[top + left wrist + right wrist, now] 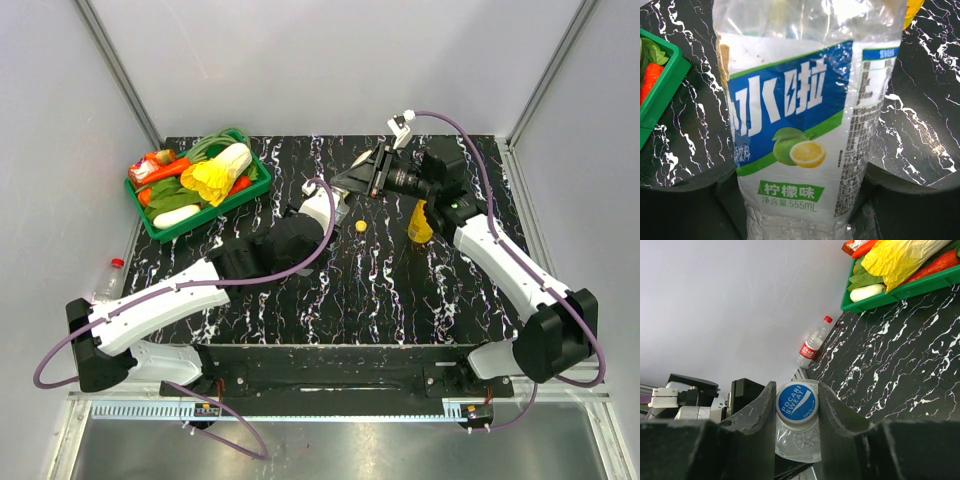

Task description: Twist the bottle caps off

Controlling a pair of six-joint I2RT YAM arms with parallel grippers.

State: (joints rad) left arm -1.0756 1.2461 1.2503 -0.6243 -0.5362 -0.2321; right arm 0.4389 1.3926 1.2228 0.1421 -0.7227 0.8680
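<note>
A clear plastic bottle with a red label waits just off the black marbled surface's left edge. At centre the left hand clamps the body of a clear blue-labelled bottle, likely bracing it so the right hand, closed on its round blue cap, can twist. From above both hands hide it; rightward, the right arm half covers an orange-yellow juice bottle.
</note>
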